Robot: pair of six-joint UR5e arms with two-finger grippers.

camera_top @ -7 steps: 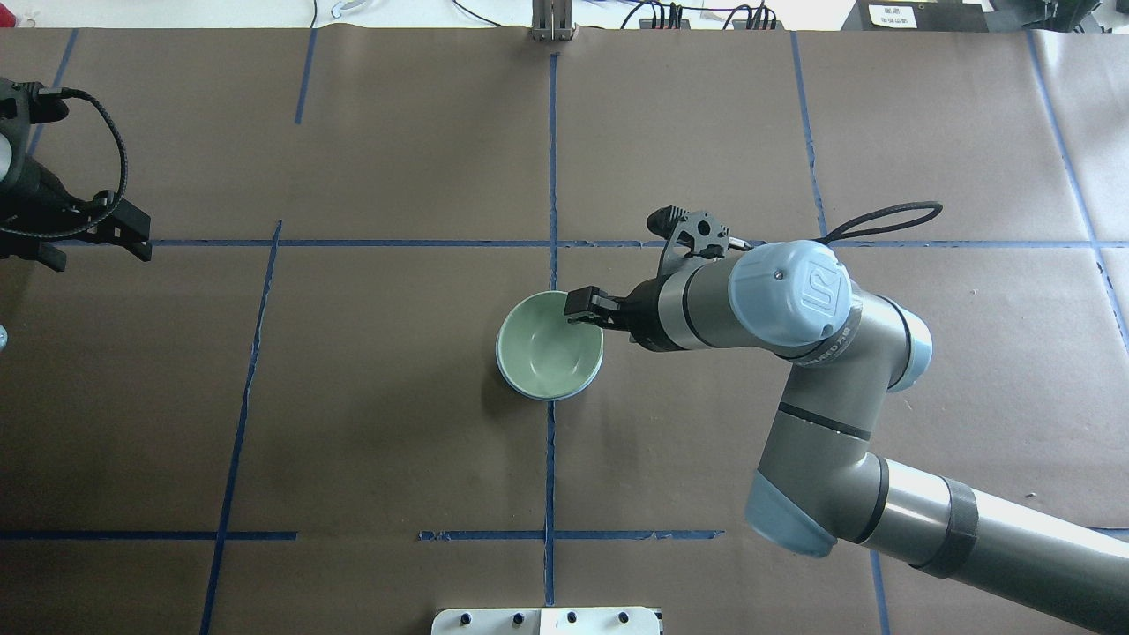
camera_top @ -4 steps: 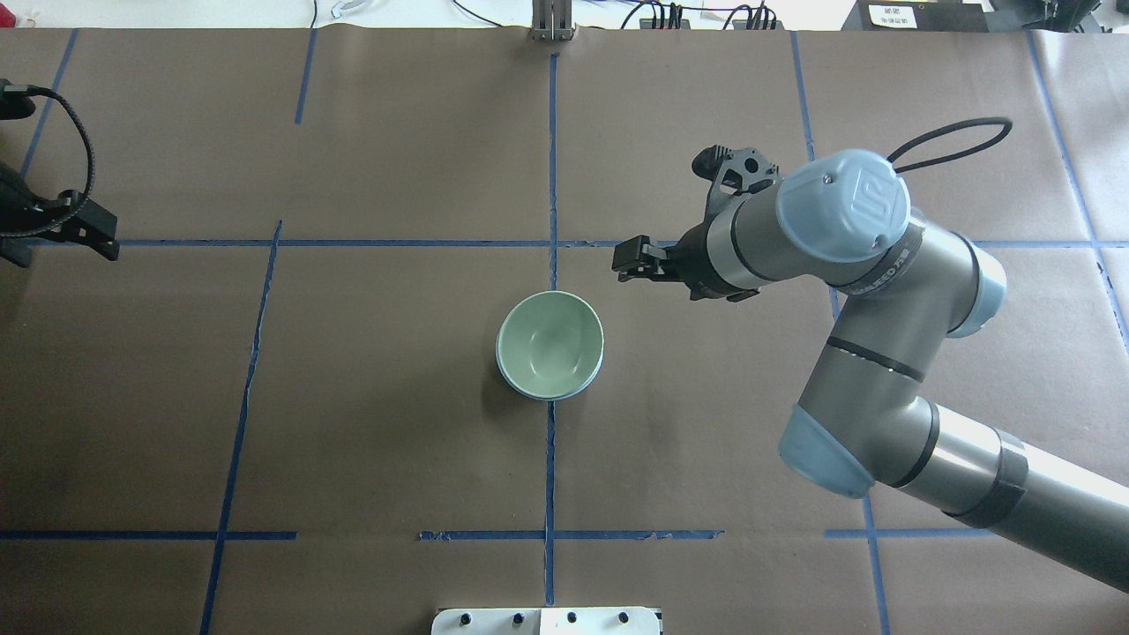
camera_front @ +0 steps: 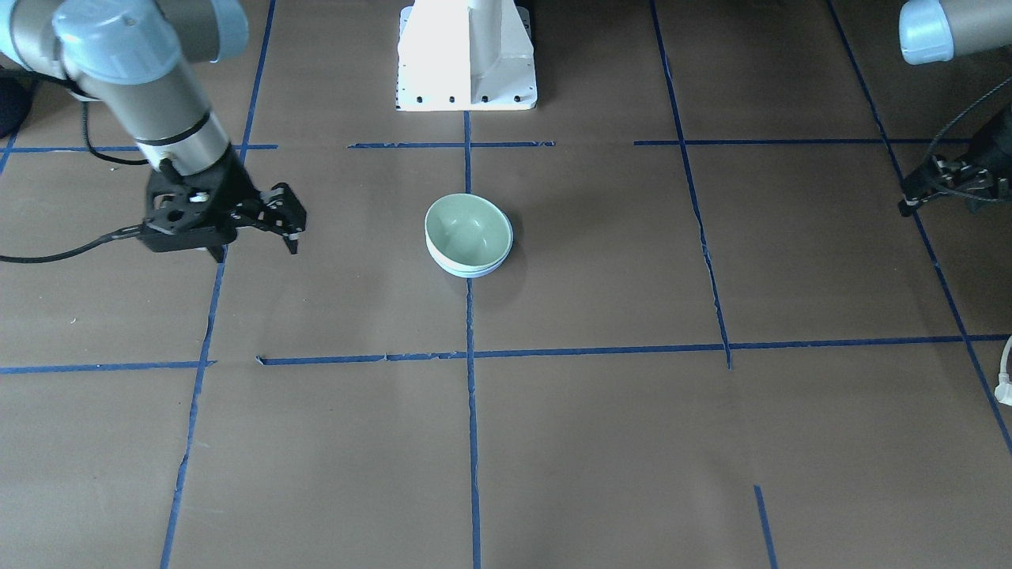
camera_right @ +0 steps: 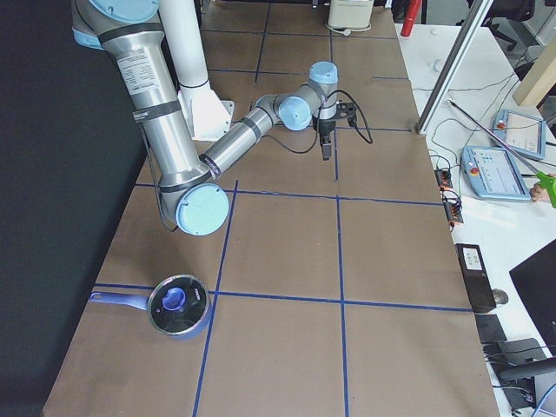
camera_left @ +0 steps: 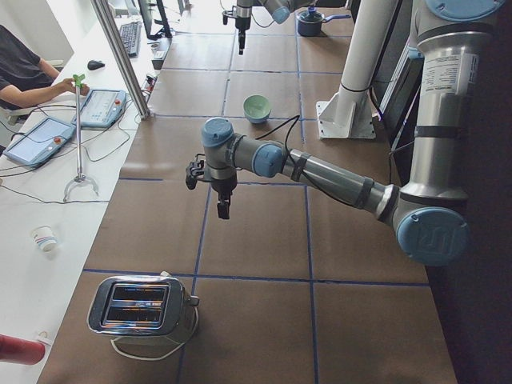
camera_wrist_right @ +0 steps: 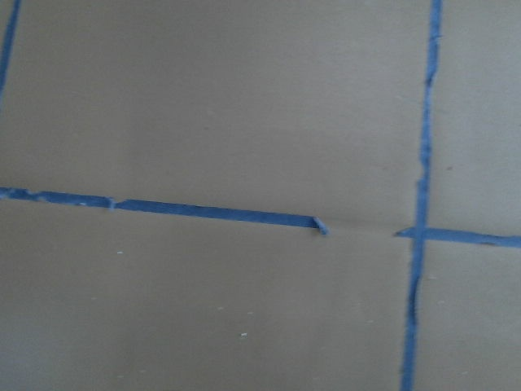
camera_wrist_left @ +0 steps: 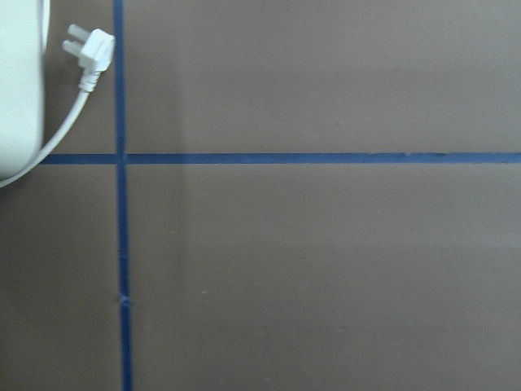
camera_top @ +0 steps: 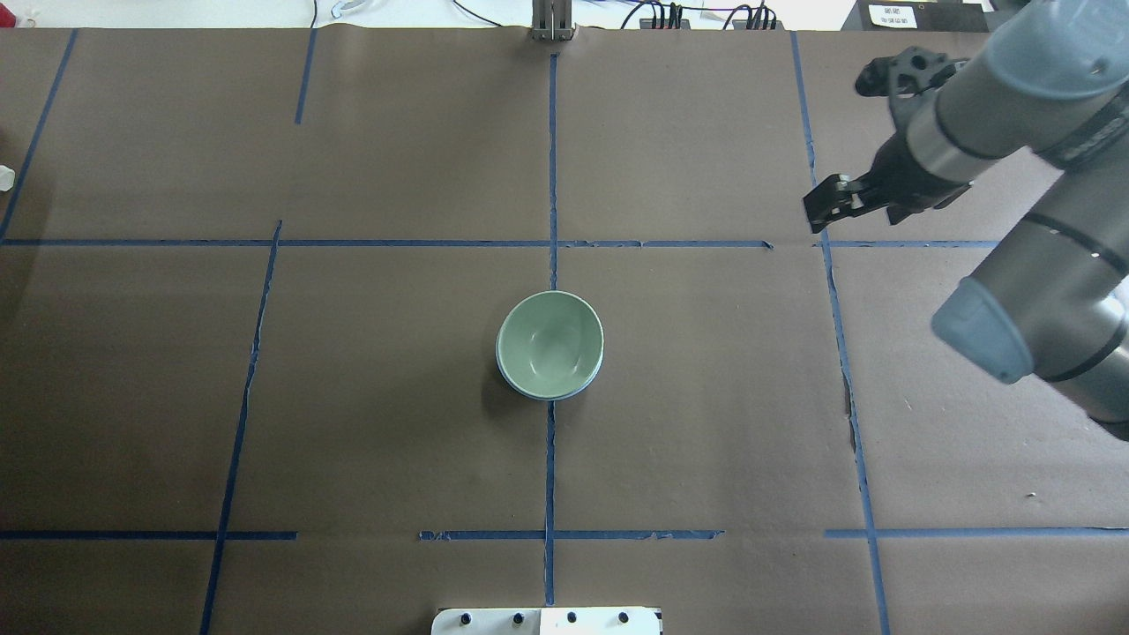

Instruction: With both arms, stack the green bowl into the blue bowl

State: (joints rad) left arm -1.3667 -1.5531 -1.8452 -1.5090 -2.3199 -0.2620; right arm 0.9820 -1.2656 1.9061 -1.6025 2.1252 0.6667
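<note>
The green bowl (camera_top: 549,342) sits nested inside the blue bowl (camera_top: 589,385) at the table's middle; only a thin blue rim shows under it. The stack also shows in the front view, green bowl (camera_front: 466,227) over the blue bowl (camera_front: 468,271). My right gripper (camera_top: 822,210) is open and empty, raised well away to the far right of the bowls; it also shows in the front view (camera_front: 289,229). My left gripper (camera_front: 909,205) hangs far out on the table's left side, looks open, holds nothing, and is out of the overhead view.
The white pedestal base (camera_front: 466,55) stands at the robot's edge. A toaster (camera_left: 142,308) sits at the table's left end and a lidded blue pot (camera_right: 178,304) at the right end. A white plug and cord (camera_wrist_left: 85,45) lie below the left wrist.
My right gripper has let go of the green bowl's rim and drawn back to the far right. The left arm has pulled out of the overhead view. The bowls stayed still.
</note>
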